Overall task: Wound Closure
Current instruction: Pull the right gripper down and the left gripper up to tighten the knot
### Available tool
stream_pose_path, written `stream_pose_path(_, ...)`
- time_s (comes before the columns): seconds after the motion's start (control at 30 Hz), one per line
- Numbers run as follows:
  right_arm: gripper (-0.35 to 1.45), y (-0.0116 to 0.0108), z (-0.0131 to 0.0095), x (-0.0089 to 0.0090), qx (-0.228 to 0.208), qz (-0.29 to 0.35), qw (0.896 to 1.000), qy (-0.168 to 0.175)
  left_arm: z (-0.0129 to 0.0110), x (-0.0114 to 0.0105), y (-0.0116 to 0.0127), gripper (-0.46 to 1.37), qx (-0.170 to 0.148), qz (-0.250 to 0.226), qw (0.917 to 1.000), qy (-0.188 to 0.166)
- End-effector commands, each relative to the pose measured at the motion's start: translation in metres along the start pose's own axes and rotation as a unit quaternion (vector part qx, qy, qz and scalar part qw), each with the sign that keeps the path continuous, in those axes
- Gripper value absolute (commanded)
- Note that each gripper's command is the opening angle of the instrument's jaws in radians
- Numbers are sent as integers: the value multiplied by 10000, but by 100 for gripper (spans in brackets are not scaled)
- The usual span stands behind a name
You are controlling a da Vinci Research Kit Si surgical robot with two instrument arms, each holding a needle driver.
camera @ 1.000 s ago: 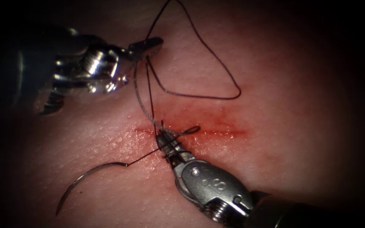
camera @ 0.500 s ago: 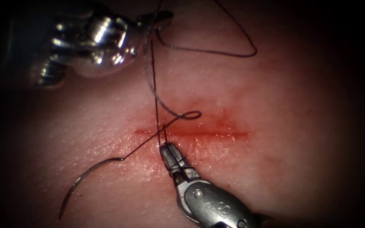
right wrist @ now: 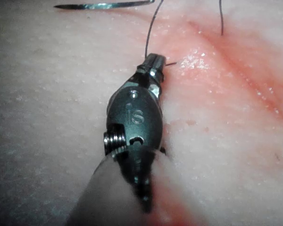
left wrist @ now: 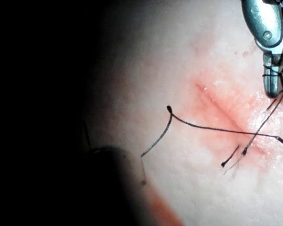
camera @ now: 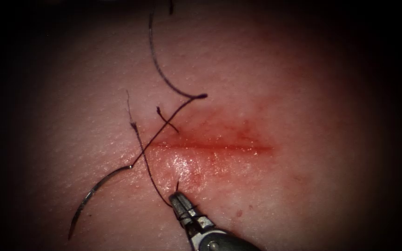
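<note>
While my right steel needle driver (camera: 177,199) pinches dark thread (camera: 146,160), the curved silver needle (camera: 94,193) lies free on pale pork tissue (camera: 303,93), left of the cut (camera: 210,147); its housing reads "is".

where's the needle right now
In the endoscope view the needle lies free on the tissue, below and left of the cut's left end, held by neither tool, left of the right tool.
</note>
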Motion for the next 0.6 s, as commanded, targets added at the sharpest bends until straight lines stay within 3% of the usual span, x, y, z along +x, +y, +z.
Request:
stream_pose_path(0.03,-35,0,-1,1,-21,13,10000,-14,0,-1,-1,-35,-14,-5,10000,8)
stream_pose_path(0.4,-35,1,0,3,-29,2,10000,52,4,-8,-22,-35,27,-57,10000,1)
stream_pose_path(0.6,-35,2,0,4,-48,-22,10000,77,0,-5,-8,-35,16,10,10000,53)
